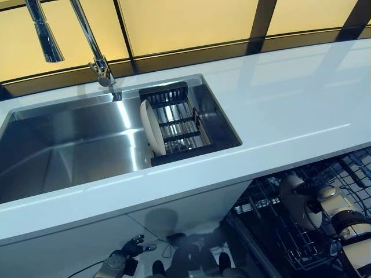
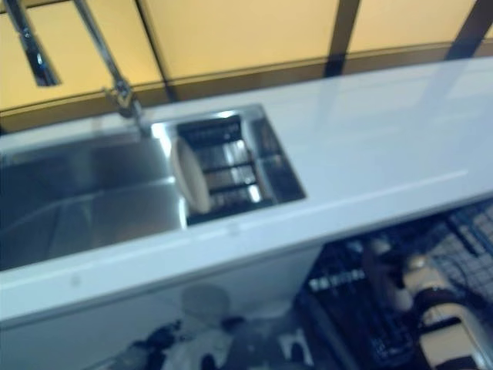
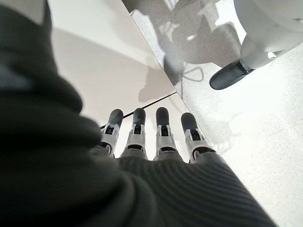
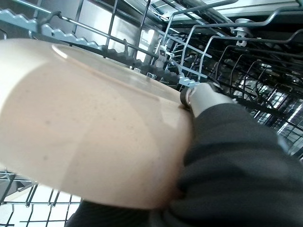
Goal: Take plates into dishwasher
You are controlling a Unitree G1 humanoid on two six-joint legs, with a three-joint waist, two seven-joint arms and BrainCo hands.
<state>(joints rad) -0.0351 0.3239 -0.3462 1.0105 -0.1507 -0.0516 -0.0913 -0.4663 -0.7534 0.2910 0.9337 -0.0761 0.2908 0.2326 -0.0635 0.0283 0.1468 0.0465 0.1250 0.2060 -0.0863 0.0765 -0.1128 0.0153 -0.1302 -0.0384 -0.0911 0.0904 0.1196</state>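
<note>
A cream plate (image 4: 94, 127) fills the right wrist view, with my right hand (image 4: 203, 97) shut on it and the thumb lying on its face. It hangs low among the wires of the dishwasher rack (image 4: 227, 47). From the head, the right hand (image 1: 333, 204) and plate (image 1: 293, 200) show over the pulled-out rack (image 1: 272, 231) below the counter at the right. A second cream plate (image 1: 152, 127) stands on edge in the black drying rack (image 1: 179, 124) inside the sink. My left hand (image 1: 124, 255) hangs low before the cabinet front, its fingers (image 3: 161, 132) straight and holding nothing.
The steel sink (image 1: 69, 145) is set in a white counter (image 1: 290, 98), with a chrome faucet (image 1: 95, 52) behind it. White cabinet doors (image 3: 109, 61) run beneath the counter, beside the speckled floor (image 3: 255, 142). Yellow panels back the counter.
</note>
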